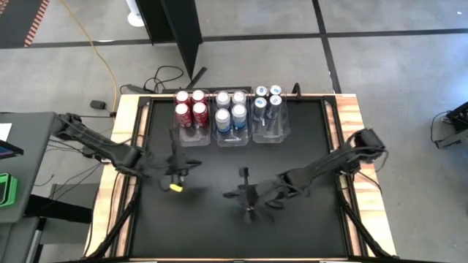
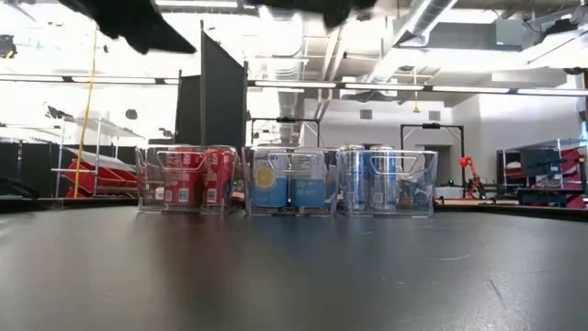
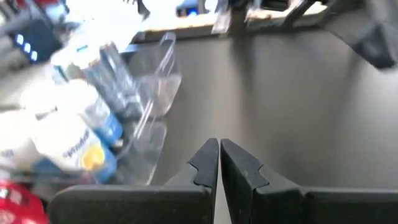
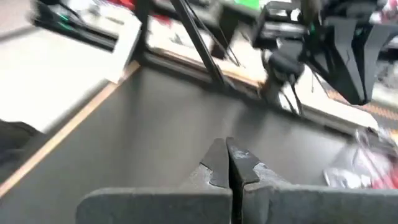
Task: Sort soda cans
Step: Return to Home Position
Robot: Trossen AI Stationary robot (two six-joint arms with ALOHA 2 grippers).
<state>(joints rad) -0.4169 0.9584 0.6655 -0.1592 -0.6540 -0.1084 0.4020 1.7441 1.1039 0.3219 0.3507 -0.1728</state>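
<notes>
From above, the sort looks finished. The red cans (image 1: 190,106) sit toward eleven o'clock, the silver-and-blue cans (image 1: 230,109) at twelve and the dark blue cans (image 1: 268,102) toward one. Each colour has its own one of the clear bins (image 1: 232,140), which stand side by side. The left arm (image 1: 102,146) and right arm (image 1: 336,157) hang over the bare surface (image 1: 205,226) near six, well apart from the bins.

At surface level, the three bins stand in one row.

On the left wrist, the left jaws are closed and empty. On the right wrist, the right jaws are pressed together, holding nothing, likely tucked for parking.
</notes>
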